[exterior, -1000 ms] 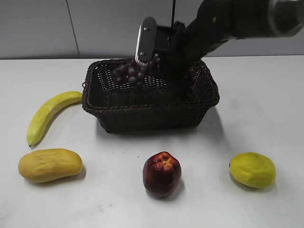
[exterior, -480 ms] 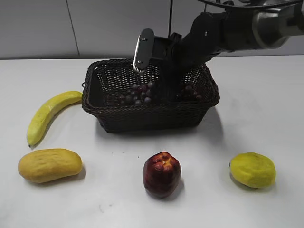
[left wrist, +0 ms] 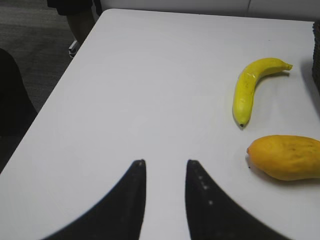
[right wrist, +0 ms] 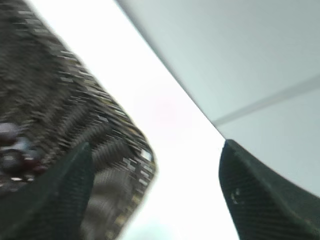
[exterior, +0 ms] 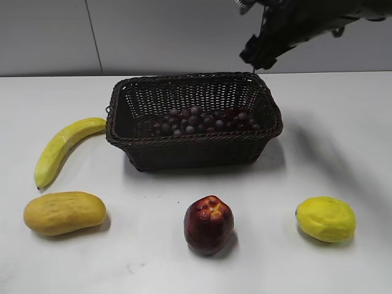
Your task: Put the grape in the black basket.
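Note:
The grape [exterior: 205,120], a long bunch of dark purple-red berries, lies inside the black basket [exterior: 193,145] at the table's far middle. A few berries [right wrist: 14,150] and the basket's corner [right wrist: 120,145] show blurred in the right wrist view. My right gripper [right wrist: 155,155] is open and empty, raised above the basket's far right corner; in the exterior view only the dark arm [exterior: 288,27] shows at the top right. My left gripper [left wrist: 165,162] is open and empty over bare table at the left, out of the exterior view.
A banana [exterior: 61,147] lies left of the basket, a yellow-orange mango [exterior: 64,212] in front of it; both show in the left wrist view, banana [left wrist: 250,90] and mango [left wrist: 287,157]. A dark red apple [exterior: 209,224] and a yellow-green fruit [exterior: 326,218] lie near the front.
My right gripper let go of the grape, which dropped into the basket. The gripper then rose and drew back to the upper right. The left arm has not visibly moved.

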You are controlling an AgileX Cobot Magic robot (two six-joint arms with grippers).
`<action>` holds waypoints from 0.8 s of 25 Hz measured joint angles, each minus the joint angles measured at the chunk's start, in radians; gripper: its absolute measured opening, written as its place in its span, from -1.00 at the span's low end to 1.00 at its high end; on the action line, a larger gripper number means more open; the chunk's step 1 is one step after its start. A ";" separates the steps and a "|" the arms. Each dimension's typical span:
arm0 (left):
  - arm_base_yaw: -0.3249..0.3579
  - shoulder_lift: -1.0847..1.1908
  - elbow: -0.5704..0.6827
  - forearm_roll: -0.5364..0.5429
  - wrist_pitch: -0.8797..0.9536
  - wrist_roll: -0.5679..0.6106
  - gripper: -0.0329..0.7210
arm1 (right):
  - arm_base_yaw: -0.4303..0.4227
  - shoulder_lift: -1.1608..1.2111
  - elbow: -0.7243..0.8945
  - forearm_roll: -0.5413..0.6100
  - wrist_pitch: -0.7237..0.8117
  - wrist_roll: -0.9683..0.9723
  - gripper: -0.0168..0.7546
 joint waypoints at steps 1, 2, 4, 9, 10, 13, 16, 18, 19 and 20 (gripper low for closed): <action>0.000 0.000 0.000 0.000 0.000 0.000 -0.34 | -0.034 -0.005 -0.001 0.003 0.003 0.061 0.57; 0.000 0.000 0.000 0.000 0.000 0.000 -0.34 | -0.067 -0.010 -0.003 0.004 0.012 0.120 0.57; 0.000 0.000 0.000 0.000 0.000 0.000 -0.34 | -0.124 -0.017 -0.008 0.005 0.057 0.221 0.55; 0.000 0.000 0.000 0.000 0.000 0.000 -0.34 | -0.239 -0.019 -0.033 0.002 0.306 0.419 0.42; 0.000 0.000 0.000 0.000 0.000 0.000 -0.34 | -0.257 -0.019 -0.042 -0.007 0.358 0.457 0.40; 0.000 0.000 0.000 0.000 0.000 0.000 -0.34 | -0.302 -0.019 -0.076 -0.051 0.503 0.557 0.36; 0.000 0.000 0.000 0.000 0.000 0.000 -0.34 | -0.333 -0.019 -0.122 -0.081 0.702 0.602 0.35; 0.000 0.000 0.000 0.000 0.000 0.000 -0.34 | -0.339 -0.019 -0.150 -0.093 0.823 0.612 0.34; 0.000 0.000 0.000 0.000 0.000 0.000 -0.34 | -0.339 -0.021 -0.159 -0.093 0.888 0.612 0.34; 0.000 0.000 0.000 0.000 0.000 0.000 -0.34 | -0.339 -0.023 -0.162 -0.095 0.937 0.612 0.34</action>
